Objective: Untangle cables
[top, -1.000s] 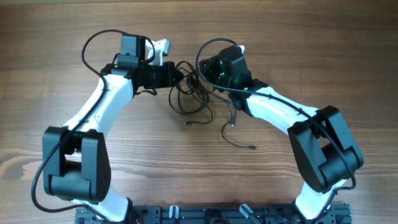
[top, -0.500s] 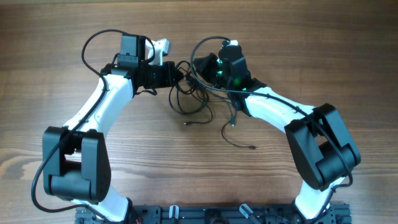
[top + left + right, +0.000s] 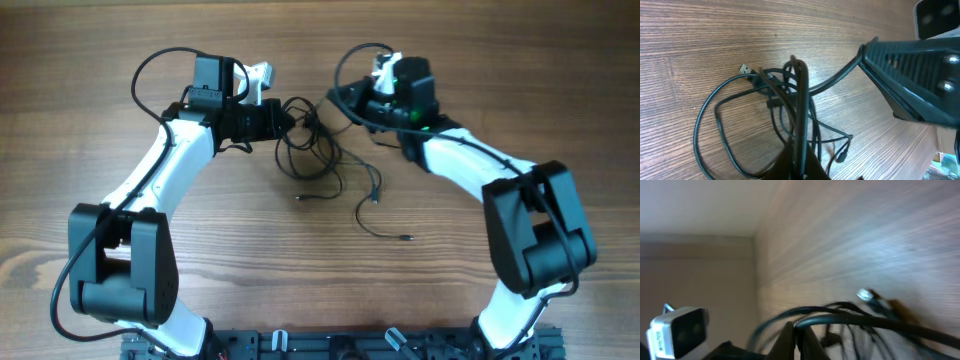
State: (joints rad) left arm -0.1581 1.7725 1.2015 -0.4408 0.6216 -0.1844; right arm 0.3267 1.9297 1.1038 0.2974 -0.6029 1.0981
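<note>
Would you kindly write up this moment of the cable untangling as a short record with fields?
surface: wooden table
cables: thin black cords in one knotted bunch, lying between the two arms
left gripper: shut on a strand of the cables
right gripper: shut on a strand of the cables
silvery plug: resting on the table at the edge of the bunch
plug end: lies apart from the bunch, nearer the robot's base
status: not yet untangled
</note>
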